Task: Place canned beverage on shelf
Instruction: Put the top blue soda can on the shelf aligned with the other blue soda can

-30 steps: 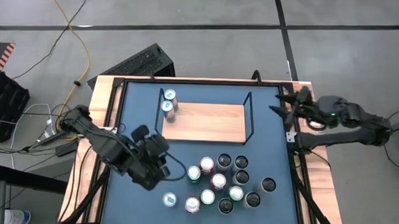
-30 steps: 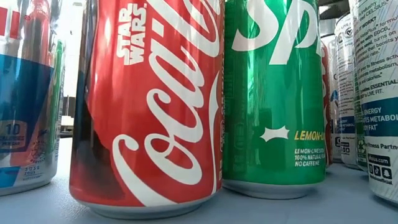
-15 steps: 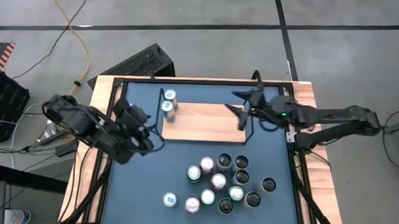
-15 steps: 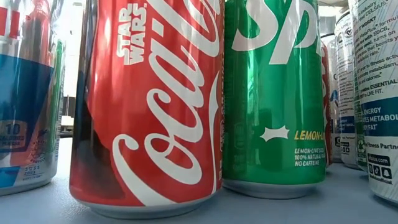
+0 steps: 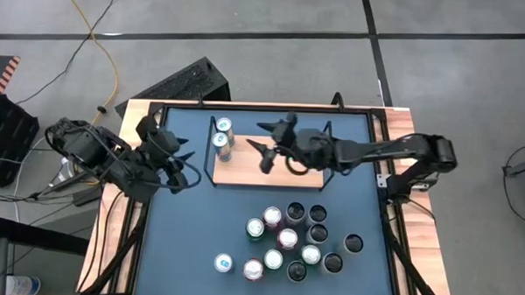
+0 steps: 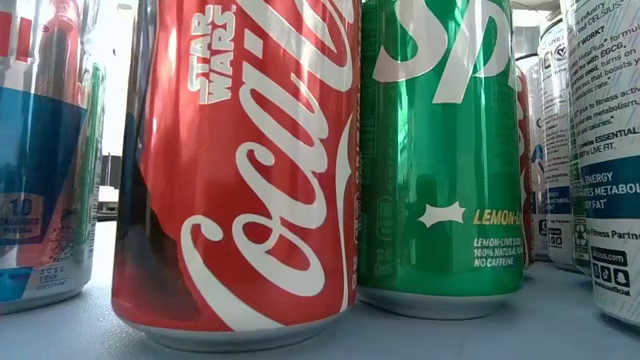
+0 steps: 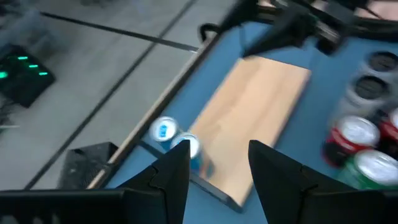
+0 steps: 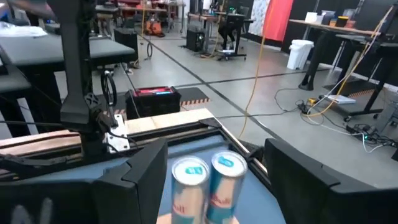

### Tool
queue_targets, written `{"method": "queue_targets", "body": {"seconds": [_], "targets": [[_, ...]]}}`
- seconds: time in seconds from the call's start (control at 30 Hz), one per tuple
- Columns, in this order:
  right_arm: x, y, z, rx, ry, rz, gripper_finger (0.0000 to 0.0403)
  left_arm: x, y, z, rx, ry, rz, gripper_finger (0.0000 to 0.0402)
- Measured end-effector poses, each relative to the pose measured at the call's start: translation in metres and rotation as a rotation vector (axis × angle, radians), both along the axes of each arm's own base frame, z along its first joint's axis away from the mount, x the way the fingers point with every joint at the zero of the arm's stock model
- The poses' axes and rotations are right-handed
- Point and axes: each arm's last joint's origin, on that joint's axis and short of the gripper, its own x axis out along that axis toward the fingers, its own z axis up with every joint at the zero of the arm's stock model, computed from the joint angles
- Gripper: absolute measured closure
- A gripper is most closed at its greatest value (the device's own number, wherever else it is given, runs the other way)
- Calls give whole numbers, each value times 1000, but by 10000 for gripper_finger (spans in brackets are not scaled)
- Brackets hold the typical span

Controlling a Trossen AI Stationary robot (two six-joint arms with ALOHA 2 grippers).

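Observation:
The shelf [image 5: 284, 166] is a light-wood board with a black wire frame at the table's far middle. Two blue-and-silver cans [image 5: 221, 135] stand on its left end. My right gripper [image 5: 257, 139] is open and empty above the board, a little to the right of these cans, which show between its fingers in the right wrist view [image 8: 208, 177]. My left gripper [image 5: 190, 162] is open and empty near the table's left edge, beside the shelf's left end. The left wrist view shows the board [image 7: 255, 118] and the two cans [image 7: 177, 140].
A cluster of several cans [image 5: 294, 241] stands on the blue tabletop near the front, right of the middle. The low view shows a red cola can [image 6: 240, 170] and a green can [image 6: 440, 150] close up. A black raised rim [image 5: 264, 108] borders the table.
My right gripper has swept from the table's right edge toward the left, across the shelf, to just right of the two cans. My left gripper has drawn back from beside the can cluster toward the table's far left. No can has moved.

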Motion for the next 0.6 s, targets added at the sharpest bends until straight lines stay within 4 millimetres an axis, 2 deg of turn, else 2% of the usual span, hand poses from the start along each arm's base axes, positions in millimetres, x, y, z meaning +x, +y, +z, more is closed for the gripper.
{"method": "queue_targets", "body": {"seconds": [0.13, 0.23, 0.33, 0.4, 0.47, 0.6], "targets": [[14, 6, 20, -58, 71, 23, 142, -23, 22, -24, -34, 3, 100, 284], [13, 12, 41, -103, 130, 46, 142, -47, 37, -50, -85, -40, 198, 318], [6, 18, 67, -138, 140, 66, 142, -64, 47, -73, -140, -189, 285, 359], [-3, 22, 84, -164, 138, 79, 142, -69, 50, -88, -175, -283, 320, 388], [-12, 25, 105, -190, 92, 81, 142, -68, 52, -105, -189, -350, 349, 397], [-36, 28, 137, -227, 14, 68, 143, -62, 57, -142, -192, -337, 443, 401]]}}
